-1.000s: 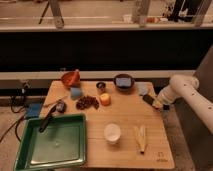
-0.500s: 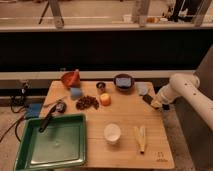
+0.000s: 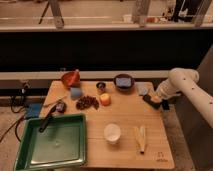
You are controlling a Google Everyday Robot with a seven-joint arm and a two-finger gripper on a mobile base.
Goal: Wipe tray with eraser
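The green tray [image 3: 30, 159] lies at the front left corner of the wooden table. A long black-handled tool [image 3: 46, 122] leans over its far rim. My gripper [image 3: 152, 99] is low over the table's right edge, far from the tray, on the end of the white arm [image 3: 177, 82]. A small dark block [image 3: 148, 98], probably the eraser, sits right at the gripper's tip. It is not held.
On the table are an orange funnel [image 3: 71, 78], a light blue cube [image 3: 76, 92], dark grapes [image 3: 87, 102], a small can [image 3: 101, 86], an orange [image 3: 105, 99], a dark bowl [image 3: 123, 81], a white cup [image 3: 112, 132] and a corn husk [image 3: 141, 138]. A railing runs behind.
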